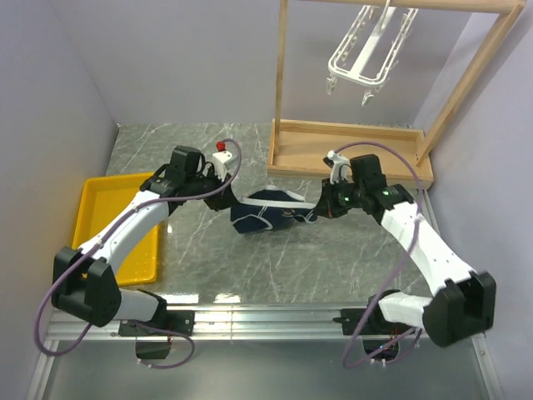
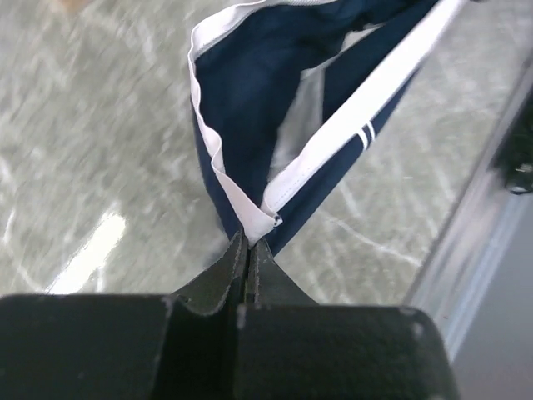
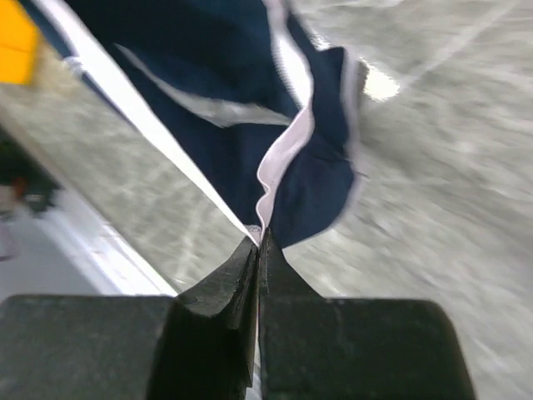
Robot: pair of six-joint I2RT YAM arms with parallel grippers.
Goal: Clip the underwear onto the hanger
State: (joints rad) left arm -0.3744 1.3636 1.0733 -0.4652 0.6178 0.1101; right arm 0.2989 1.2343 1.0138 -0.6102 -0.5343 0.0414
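The navy underwear [image 1: 265,213] with white trim hangs stretched between my two grippers just above the marble table, near its middle. My left gripper [image 1: 231,200] is shut on the white waistband at the garment's left end; in the left wrist view its jaws [image 2: 250,243] pinch the trim of the underwear [image 2: 250,108]. My right gripper [image 1: 315,208] is shut on the right end, with its jaws [image 3: 259,240] pressed on the white edge of the underwear [image 3: 241,100]. The white plastic hanger [image 1: 366,50] with dangling clips hangs from the wooden rack at the back right, well above and behind both grippers.
A light wooden rack [image 1: 350,150] with a tray-like base stands at the back right of the table. A yellow tray [image 1: 117,225] lies at the left, partly under my left arm. Grey walls close in both sides.
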